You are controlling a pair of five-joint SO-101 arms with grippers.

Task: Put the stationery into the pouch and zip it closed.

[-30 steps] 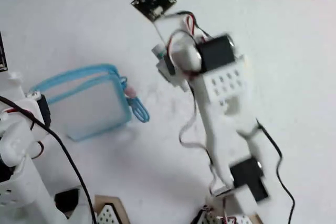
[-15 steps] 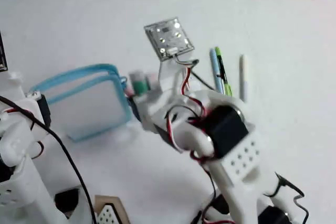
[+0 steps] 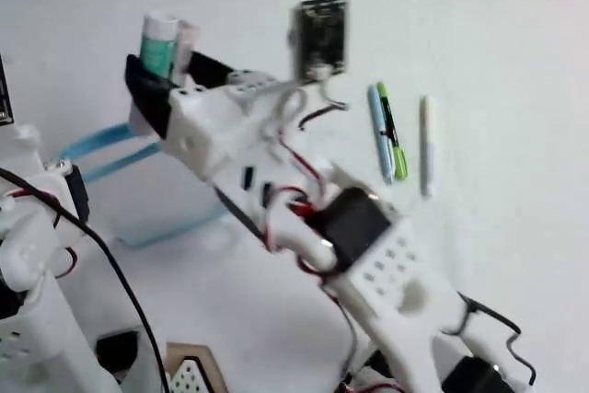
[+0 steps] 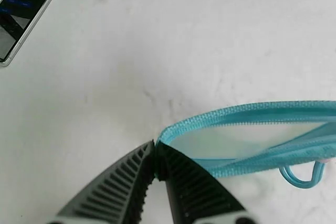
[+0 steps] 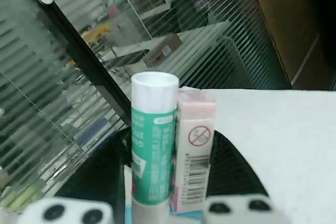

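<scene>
Your left hand, low on the white surface, pinches with closed jaws one corner of the flat, translucent, blue-zippered pouch, its zip open. Your right hand, raised off the surface, clamps an upright cylindrical green-and-white glue stick and a boxy pink eraser, side by side.

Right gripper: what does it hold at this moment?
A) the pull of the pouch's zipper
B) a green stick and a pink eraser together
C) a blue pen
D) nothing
B: the right wrist view shows the green stick and the pink eraser standing side by side, clamped in the right gripper.
</scene>
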